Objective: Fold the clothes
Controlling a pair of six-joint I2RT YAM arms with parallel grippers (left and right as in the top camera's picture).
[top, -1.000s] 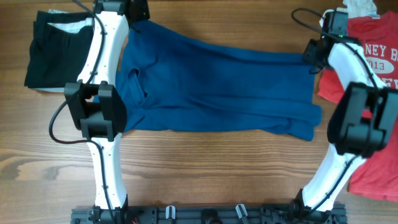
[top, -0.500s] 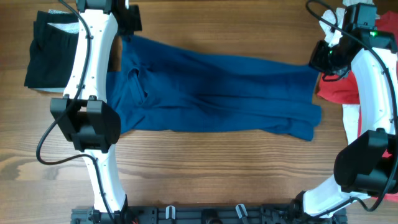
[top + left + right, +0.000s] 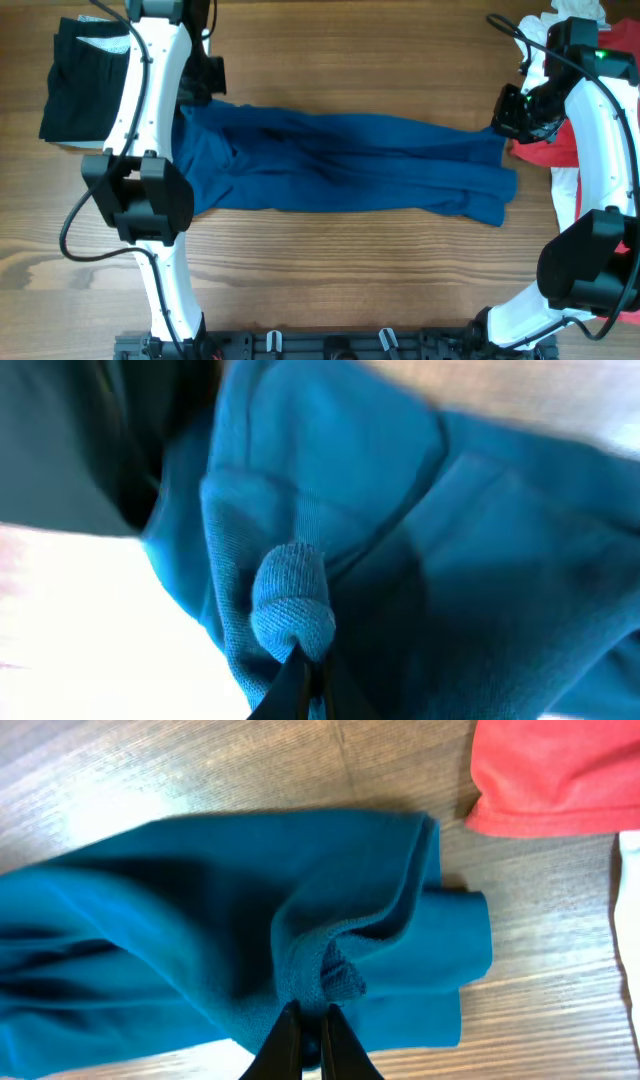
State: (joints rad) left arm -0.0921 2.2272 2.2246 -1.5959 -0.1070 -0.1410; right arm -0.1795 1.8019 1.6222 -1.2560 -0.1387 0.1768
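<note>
The dark-blue shirt (image 3: 340, 165) lies stretched across the middle of the table, its far edge folded toward the near one. My left gripper (image 3: 203, 92) is shut on the shirt's far-left edge; the left wrist view shows a bunched fold of blue cloth (image 3: 292, 605) pinched in the jaws (image 3: 305, 670). My right gripper (image 3: 503, 122) is shut on the shirt's far-right edge; in the right wrist view the jaws (image 3: 308, 1025) pinch the blue fabric (image 3: 200, 910). A red T-shirt (image 3: 590, 130) with white lettering lies at the right, partly hidden by the right arm.
A black garment (image 3: 80, 85) with a white piece on it lies at the far left. A white piece (image 3: 575, 12) sits at the far right corner. The red cloth (image 3: 560, 775) lies close to the blue shirt's right end. Bare wooden table (image 3: 350, 270) runs along the front.
Both grippers have pulled the shirt's far edge toward the near side, so the shirt is now narrower. The right arm has risen over the last second.
</note>
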